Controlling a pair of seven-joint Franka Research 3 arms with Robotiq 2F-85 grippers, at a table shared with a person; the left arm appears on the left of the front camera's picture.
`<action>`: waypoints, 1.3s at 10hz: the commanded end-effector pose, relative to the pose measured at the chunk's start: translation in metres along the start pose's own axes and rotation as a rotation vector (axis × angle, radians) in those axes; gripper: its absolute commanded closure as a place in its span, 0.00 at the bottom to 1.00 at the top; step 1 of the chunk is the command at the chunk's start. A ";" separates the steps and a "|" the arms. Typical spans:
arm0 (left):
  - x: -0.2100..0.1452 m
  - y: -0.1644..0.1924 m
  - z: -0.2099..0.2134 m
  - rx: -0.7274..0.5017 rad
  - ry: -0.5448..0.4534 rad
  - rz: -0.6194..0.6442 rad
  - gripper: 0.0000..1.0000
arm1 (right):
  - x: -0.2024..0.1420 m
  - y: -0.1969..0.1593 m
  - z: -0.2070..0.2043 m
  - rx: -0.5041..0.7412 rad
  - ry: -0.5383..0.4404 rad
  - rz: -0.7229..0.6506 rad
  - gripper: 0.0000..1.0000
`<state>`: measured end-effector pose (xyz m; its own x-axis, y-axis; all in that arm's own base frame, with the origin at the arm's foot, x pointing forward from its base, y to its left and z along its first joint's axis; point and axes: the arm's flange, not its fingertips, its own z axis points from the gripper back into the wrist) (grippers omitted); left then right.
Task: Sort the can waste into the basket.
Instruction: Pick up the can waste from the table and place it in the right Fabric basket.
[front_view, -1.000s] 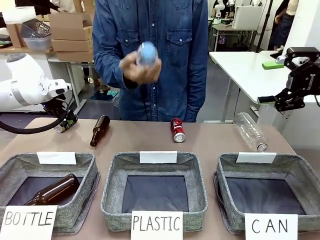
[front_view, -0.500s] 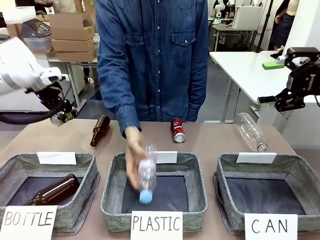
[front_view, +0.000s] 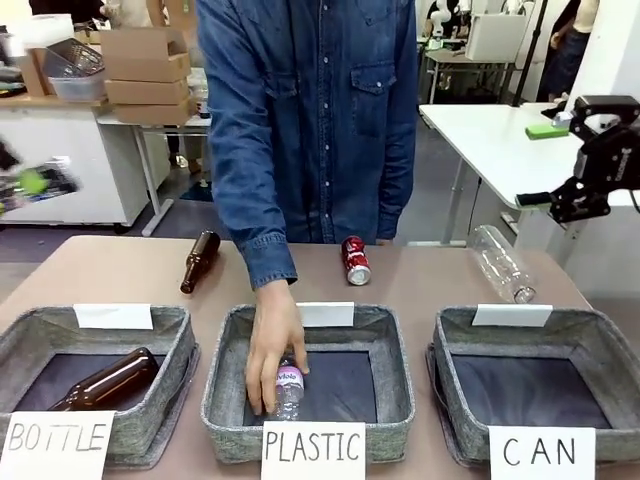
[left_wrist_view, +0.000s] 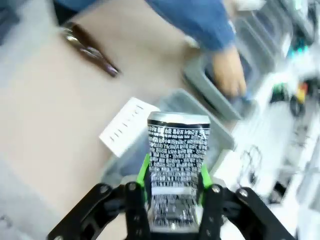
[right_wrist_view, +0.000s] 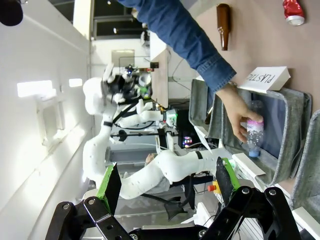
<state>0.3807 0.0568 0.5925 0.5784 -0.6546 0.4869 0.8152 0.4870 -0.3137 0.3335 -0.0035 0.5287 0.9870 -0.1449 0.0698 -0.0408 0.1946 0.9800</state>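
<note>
Within left gripper, black-silver printed can

red can on table, person's hand in PLASTIC basket

Left tool clamped, right tool spread — raised

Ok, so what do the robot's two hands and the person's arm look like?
Both robot hands are black with jointed two-finger linkages and bright green pads: the left hand and the right hand look alike, with visible bolts at the joints. The person's sleeve is long blue denim, ending in a cuff at the wrist.
</note>
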 end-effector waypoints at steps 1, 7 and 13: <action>-0.043 -0.056 -0.004 -0.029 0.071 -0.202 1.00 | 0.002 0.000 -0.002 0.024 -0.003 0.021 0.00; -0.047 -0.065 0.001 -0.035 0.091 -0.186 1.00 | 0.002 0.000 -0.002 0.024 -0.003 0.021 0.00; 0.113 -0.309 -0.208 -0.401 -0.036 -1.024 0.61 | -0.040 -0.014 0.167 -0.225 -0.192 0.017 0.00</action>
<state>0.1855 -0.2345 0.5820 -0.2167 -0.7045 0.6758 0.9384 -0.3412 -0.0549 0.2857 -0.1235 0.5394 0.9474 -0.3010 0.1089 0.0051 0.3545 0.9350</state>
